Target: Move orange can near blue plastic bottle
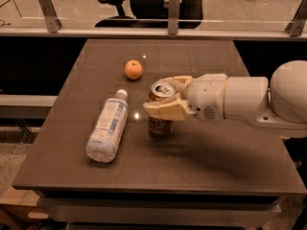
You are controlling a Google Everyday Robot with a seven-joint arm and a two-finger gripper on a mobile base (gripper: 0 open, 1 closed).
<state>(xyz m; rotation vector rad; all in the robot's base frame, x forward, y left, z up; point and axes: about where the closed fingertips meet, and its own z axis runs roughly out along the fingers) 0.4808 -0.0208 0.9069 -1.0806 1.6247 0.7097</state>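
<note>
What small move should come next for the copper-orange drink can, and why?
Probably ease it closer, then release: the gripper grips the copper-orange metal drink can upright, and bare table separates it from the lying clear plastic bottle.

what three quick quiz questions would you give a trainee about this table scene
1. True or false: the blue plastic bottle stands upright on the table.
2. Pick one: the end effector, over the middle of the table just right of the bottle, is closed around A) the orange can, B) the bottle's cap, C) nothing.
3. Fill in: the round fruit farther back than the can is an ____.

Key: 1 false, it lies on its side; 2 A; 3 orange.
</note>
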